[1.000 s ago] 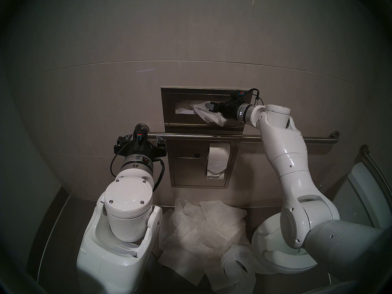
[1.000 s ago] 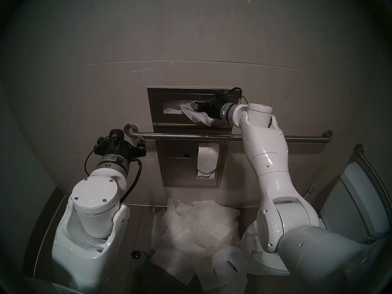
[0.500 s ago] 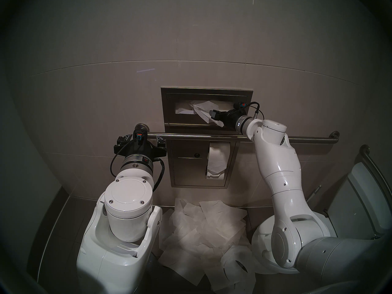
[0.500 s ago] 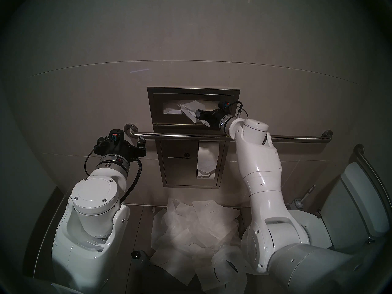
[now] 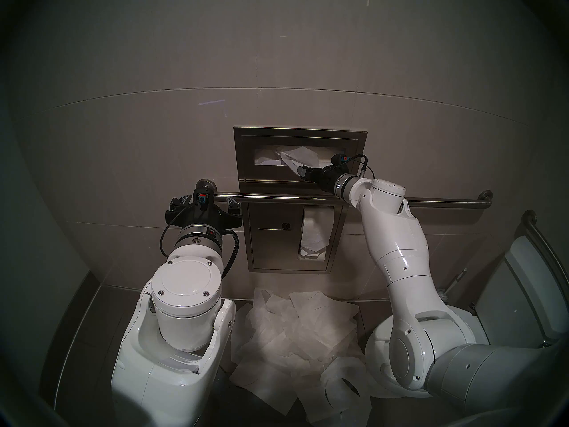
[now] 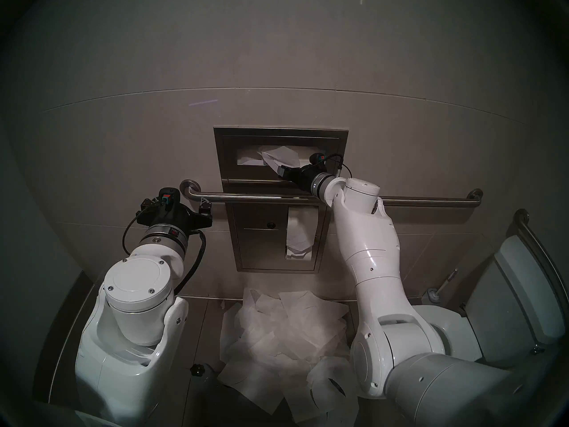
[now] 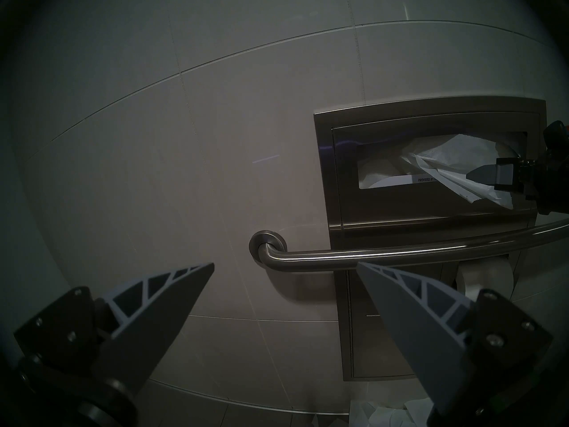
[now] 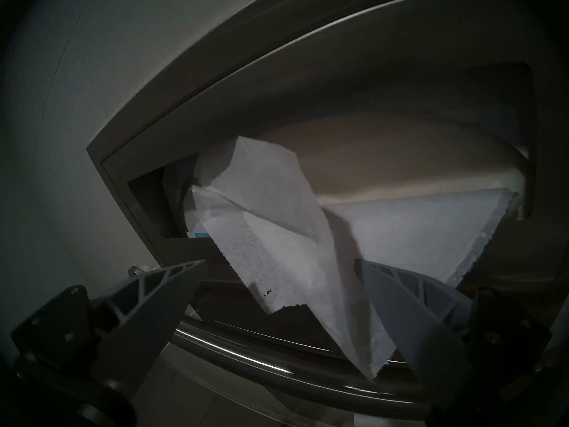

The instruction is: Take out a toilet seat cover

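The toilet seat cover [image 8: 277,232] hung crumpled out of the slot of the steel dispenser [image 5: 243,158] on the wall, its loose tail drooping between the spread fingers of the right gripper [image 8: 280,263], which stood wide and held nothing. Below that hand ran the grab bar [image 5: 277,197], lower still the toilet paper roll [image 5: 317,229]. Off to its left the left gripper [image 7: 284,264] hung wide apart and empty, well clear of the sheet, above more sheets [image 5: 295,334] on the floor.

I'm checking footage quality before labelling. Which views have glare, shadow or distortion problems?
Head views: dim, dark fisheye rim, wall seams bowed. Left wrist: bright streak on the grab bar. Right wrist: darkest; a shadow crosses the toilet seat cover, and the near fingers look soft.
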`<control>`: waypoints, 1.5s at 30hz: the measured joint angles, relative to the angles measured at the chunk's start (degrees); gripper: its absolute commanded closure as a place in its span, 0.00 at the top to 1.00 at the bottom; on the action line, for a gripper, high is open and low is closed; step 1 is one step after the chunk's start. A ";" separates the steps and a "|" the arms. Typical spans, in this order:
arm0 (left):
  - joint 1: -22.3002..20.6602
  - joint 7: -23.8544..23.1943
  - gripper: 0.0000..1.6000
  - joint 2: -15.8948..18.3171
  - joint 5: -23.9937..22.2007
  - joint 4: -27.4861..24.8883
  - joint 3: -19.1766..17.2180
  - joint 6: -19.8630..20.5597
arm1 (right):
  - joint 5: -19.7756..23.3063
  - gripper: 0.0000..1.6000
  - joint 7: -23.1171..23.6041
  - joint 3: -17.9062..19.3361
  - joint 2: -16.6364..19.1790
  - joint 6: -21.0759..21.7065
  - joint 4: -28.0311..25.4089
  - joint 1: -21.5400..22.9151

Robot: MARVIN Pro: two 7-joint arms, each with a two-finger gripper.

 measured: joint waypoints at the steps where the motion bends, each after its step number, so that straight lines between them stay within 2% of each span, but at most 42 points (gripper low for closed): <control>1: 0.00 0.00 1.00 0.00 0.00 0.00 0.00 0.00 | 0.00 1.00 0.07 -0.02 -0.01 -0.13 0.34 0.29; 2: 0.00 0.00 1.00 0.00 0.00 0.01 0.00 0.00 | 0.00 1.00 0.13 -0.04 -0.02 -0.24 0.64 0.54; 4: 0.00 0.00 1.00 0.00 0.00 0.01 0.00 0.00 | 0.01 0.83 0.25 -0.09 -0.05 -0.50 1.33 1.15; 5: 0.00 0.00 1.00 0.00 0.00 0.01 0.00 0.00 | 0.01 0.83 0.28 -0.11 -0.05 -0.58 1.54 1.34; 6: 0.00 0.00 1.00 0.00 0.00 0.01 0.00 0.00 | 0.01 0.44 0.31 -0.13 -0.06 -0.66 1.75 1.54; 7: 0.00 0.00 1.00 0.00 0.00 0.02 0.00 0.00 | 0.01 0.11 0.38 -0.19 -0.07 -0.86 2.18 1.92; 8: 0.00 0.00 1.00 0.00 0.00 0.02 0.00 0.00 | 0.01 0.11 0.41 -0.21 -0.08 -0.96 2.39 2.09; 9: 0.00 0.00 1.00 0.00 0.00 0.02 0.00 0.00 | 0.00 0.00 0.45 -0.24 -0.08 -1.05 2.60 2.27; 23: 0.00 -0.01 1.00 -0.01 0.01 0.01 -0.01 0.00 | 0.01 0.00 1.28 -0.02 0.35 -2.55 4.59 3.55; 36: 0.00 -0.01 1.00 -0.01 0.01 0.00 -0.01 0.00 | 0.00 0.00 0.86 2.08 2.00 -2.25 -2.76 -0.89; 45: 0.00 -0.01 1.00 -0.01 0.01 0.00 -0.01 0.00 | 0.00 0.00 -1.18 3.88 2.74 -1.00 -7.98 -4.76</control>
